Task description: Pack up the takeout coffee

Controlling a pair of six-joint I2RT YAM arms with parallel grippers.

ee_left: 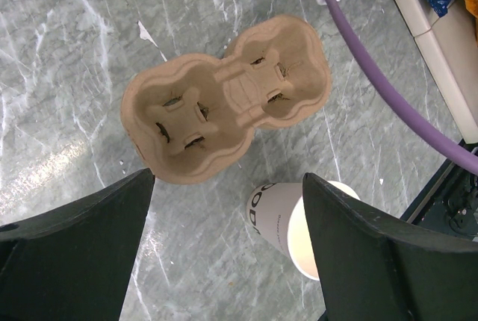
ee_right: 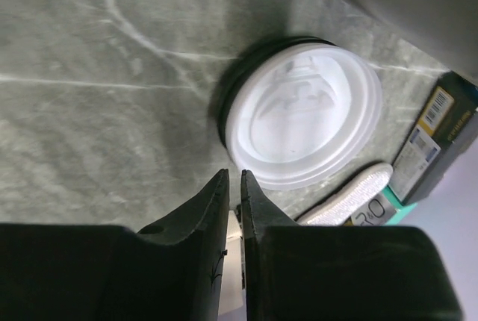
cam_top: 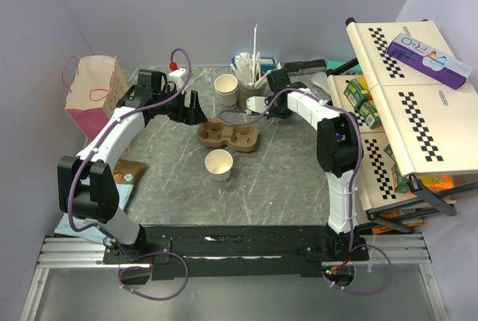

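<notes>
An off-white paper cup (cam_top: 219, 165) stands upright on the marble table (cam_top: 160, 172), just in front of the brown two-cup tray (cam_top: 229, 134). In the left wrist view the cup (ee_left: 276, 216) shows partly behind one finger (ee_left: 373, 254). My left gripper (ee_left: 228, 254) hangs open and empty over the tray's (ee_left: 224, 101) left end. A second paper cup (cam_top: 226, 89) stands behind the tray. The round white lid (ee_right: 302, 116) lies flat on the table. My right gripper (ee_right: 235, 175) has its tips at the lid's rim, its jaws together but for a thin slit, with nothing seen between them.
A grey cup of straws and stirrers (cam_top: 252, 73) stands at the back. A pink paper bag (cam_top: 93, 93) sits at the far left. Checkered boards (cam_top: 403, 89) and boxes crowd the right side. A purple cable (ee_left: 396, 97) crosses beside the tray.
</notes>
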